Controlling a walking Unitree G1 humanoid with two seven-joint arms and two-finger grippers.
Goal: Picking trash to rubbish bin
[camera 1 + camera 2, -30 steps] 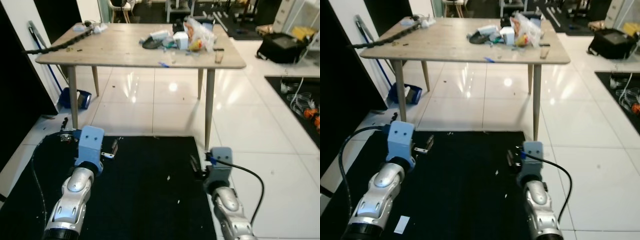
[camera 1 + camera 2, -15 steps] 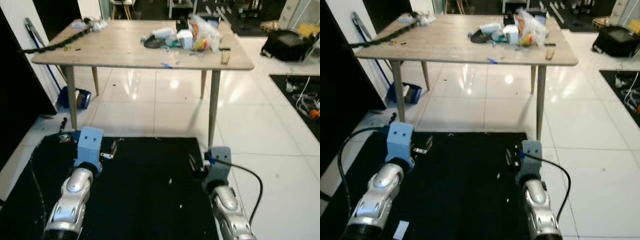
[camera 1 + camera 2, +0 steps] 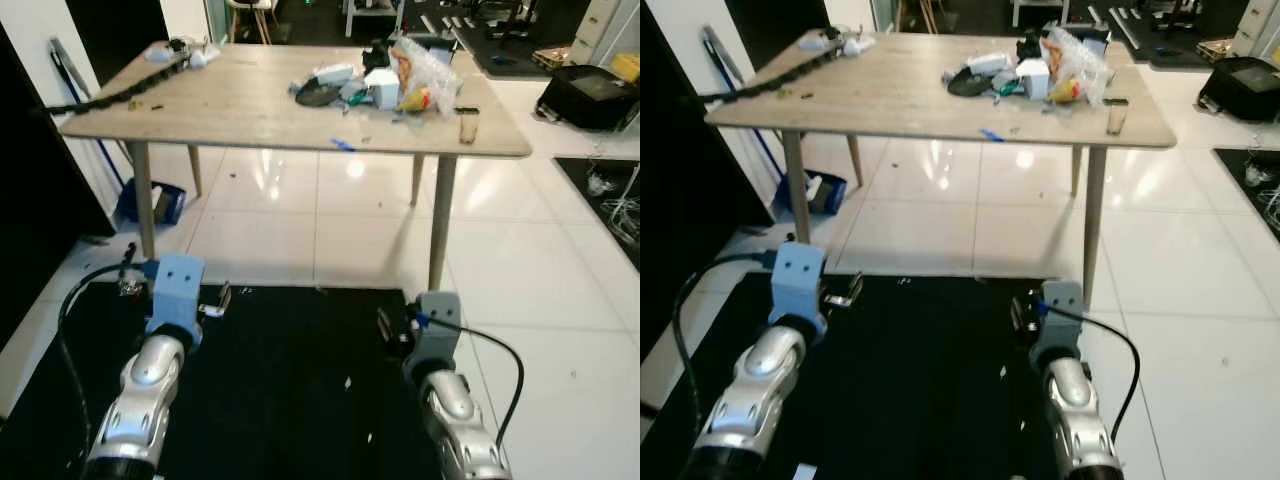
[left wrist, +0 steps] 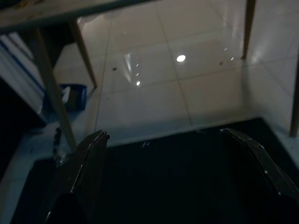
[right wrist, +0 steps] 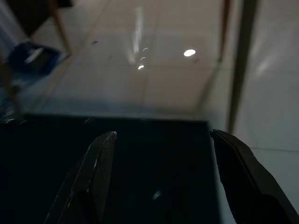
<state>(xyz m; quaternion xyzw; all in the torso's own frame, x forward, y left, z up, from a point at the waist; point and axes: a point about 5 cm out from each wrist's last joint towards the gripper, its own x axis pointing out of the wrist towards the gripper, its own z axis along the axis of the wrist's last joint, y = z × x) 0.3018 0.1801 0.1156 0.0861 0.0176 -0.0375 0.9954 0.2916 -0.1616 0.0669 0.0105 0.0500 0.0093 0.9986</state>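
We see a wooden table [image 3: 250, 100] standing on a glossy white tiled floor [image 3: 300, 225], ahead of the robot. The trash [image 3: 385, 80] lies in a loose heap on the far right part of the tabletop: a crinkled clear plastic bag [image 3: 425, 75] with yellow and red contents, a small white carton [image 3: 383, 88], a dark flat item [image 3: 318, 95] that may be a lid or dish, and a small glass [image 3: 467, 125] upright near the right edge. A dark chain-like cable [image 3: 115, 92] runs along the left edge of the table. A blue dustpan [image 3: 155, 200] rests on the floor beside the table's left legs, and a black case [image 3: 590, 95] sits on the floor well to the right. Both arms reach low and forward over a black mat [image 3: 290, 380] in the foreground. The left gripper [image 4: 177, 154] hangs above the mat's far edge, its two fingers spread wide with nothing between them. The right gripper [image 5: 163, 163] hangs likewise over the mat, close to the nearer right table leg [image 5: 240, 65], its fingers also set wide apart and holding nothing. Both grippers are well apart from the trash.
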